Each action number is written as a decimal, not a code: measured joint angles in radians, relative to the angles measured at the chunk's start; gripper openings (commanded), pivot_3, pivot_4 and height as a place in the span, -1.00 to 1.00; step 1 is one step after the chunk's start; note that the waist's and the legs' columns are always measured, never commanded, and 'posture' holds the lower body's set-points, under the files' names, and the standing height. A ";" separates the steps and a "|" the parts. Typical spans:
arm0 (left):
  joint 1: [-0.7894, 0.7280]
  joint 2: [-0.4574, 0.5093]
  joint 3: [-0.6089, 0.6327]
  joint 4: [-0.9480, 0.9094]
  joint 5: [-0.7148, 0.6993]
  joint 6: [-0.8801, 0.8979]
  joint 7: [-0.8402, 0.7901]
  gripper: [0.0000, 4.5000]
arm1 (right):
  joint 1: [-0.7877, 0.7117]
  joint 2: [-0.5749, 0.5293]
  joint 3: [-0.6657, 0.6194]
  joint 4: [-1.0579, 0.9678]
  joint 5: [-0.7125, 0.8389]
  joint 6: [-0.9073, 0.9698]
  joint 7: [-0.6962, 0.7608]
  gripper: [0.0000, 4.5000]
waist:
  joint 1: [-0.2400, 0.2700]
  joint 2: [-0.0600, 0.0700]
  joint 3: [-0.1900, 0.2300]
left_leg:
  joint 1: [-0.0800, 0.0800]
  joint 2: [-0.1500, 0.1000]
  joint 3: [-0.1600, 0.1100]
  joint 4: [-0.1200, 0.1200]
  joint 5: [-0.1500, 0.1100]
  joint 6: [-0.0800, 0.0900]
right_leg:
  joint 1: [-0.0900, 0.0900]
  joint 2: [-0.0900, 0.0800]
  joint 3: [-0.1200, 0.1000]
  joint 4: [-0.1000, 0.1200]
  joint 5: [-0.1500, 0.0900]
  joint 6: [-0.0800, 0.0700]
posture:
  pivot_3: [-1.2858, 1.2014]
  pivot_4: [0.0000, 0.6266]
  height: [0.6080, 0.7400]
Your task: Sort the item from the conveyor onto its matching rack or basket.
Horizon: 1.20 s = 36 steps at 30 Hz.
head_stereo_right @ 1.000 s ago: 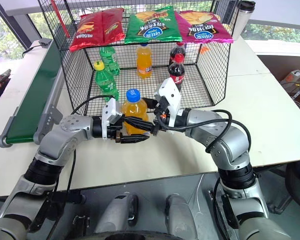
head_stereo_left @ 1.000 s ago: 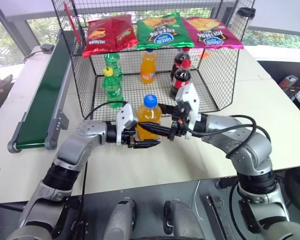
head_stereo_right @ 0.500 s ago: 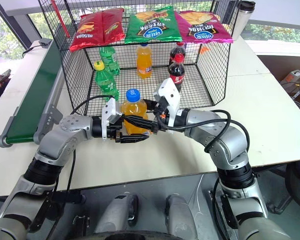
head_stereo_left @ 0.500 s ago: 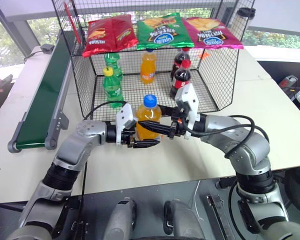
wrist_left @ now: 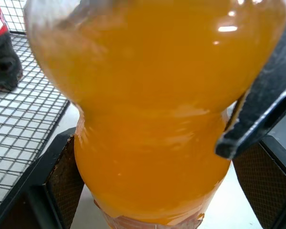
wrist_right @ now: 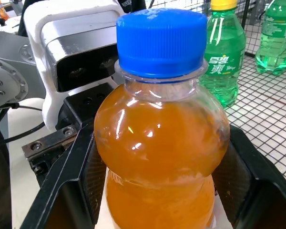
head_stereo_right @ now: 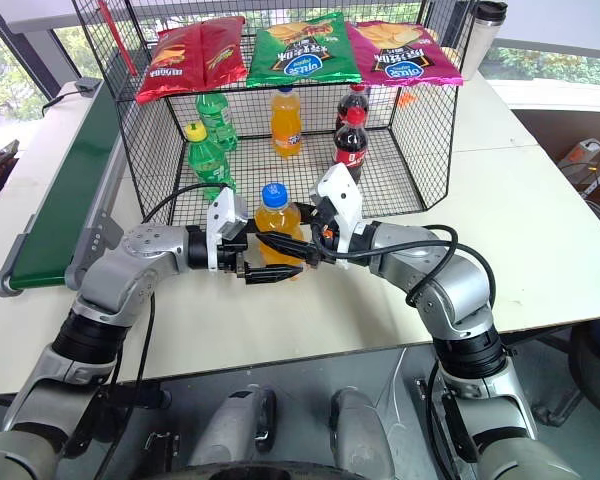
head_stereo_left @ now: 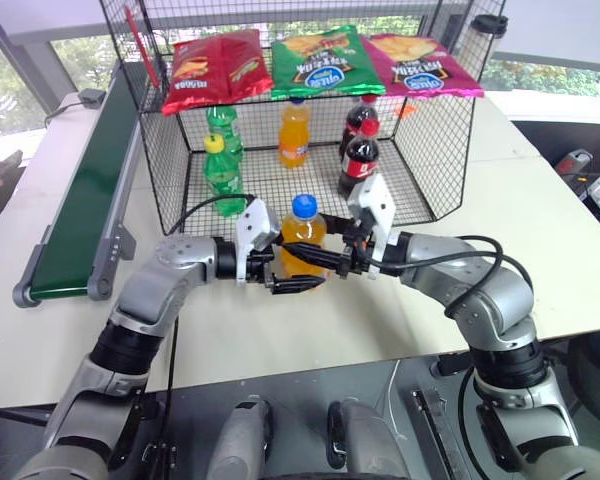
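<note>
While caged: green, orange, cola bottles

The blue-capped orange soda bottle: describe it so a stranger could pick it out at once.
Find the black wire cage with chip bags on its top. Just outside its open front, above the table, the two robot grippers meet around a bottle. That blue-capped orange soda bottle is upright between them; the other orange bottle stands deep inside the cage and has a blue cap too.

Robotics lab: tabletop conveyor, mesh cage
</note>
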<state>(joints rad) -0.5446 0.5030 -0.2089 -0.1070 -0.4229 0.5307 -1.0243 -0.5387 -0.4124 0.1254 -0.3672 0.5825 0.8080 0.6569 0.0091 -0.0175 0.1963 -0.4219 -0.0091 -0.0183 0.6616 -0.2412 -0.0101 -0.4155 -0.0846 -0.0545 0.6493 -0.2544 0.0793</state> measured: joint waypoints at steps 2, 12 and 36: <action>0.000 0.016 0.000 -0.012 0.000 0.006 -0.002 0.98 | 0.000 0.001 0.002 0.000 0.000 0.000 0.000 0.11 | 0.000 0.000 0.000 | 0.000 0.000 0.000 0.000 0.000 0.000 | 0.000 0.000 0.000 0.000 0.000 0.000 | 0.03 -0.52 0.98; 0.077 0.131 0.098 -0.035 -0.005 0.016 0.012 0.98 | -0.055 0.035 -0.013 0.037 -0.039 -0.001 -0.084 0.11 | -0.006 0.000 0.000 | 0.000 0.001 0.000 0.000 0.000 0.000 | -0.001 0.001 0.000 0.000 0.000 -0.001 | 0.03 -0.52 0.98; 0.156 -0.069 0.314 -0.208 -0.069 0.111 0.468 0.98 | -0.347 0.217 -0.021 0.688 -0.385 -0.370 -0.289 0.11 | -0.011 0.000 0.000 | -0.001 0.002 0.005 0.000 0.000 0.000 | -0.004 0.002 0.004 0.002 0.001 -0.002 | 0.03 -0.52 0.98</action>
<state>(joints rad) -0.3888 0.4345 0.1051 -0.3149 -0.4915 0.6414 -0.5565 -0.8853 -0.1957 0.1045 0.3210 0.1972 0.4378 0.3676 -0.0022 -0.0173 0.1964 -0.4226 -0.0068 -0.0136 0.6615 -0.2411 -0.0103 -0.4194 -0.0825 -0.0504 0.6514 -0.2531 0.0775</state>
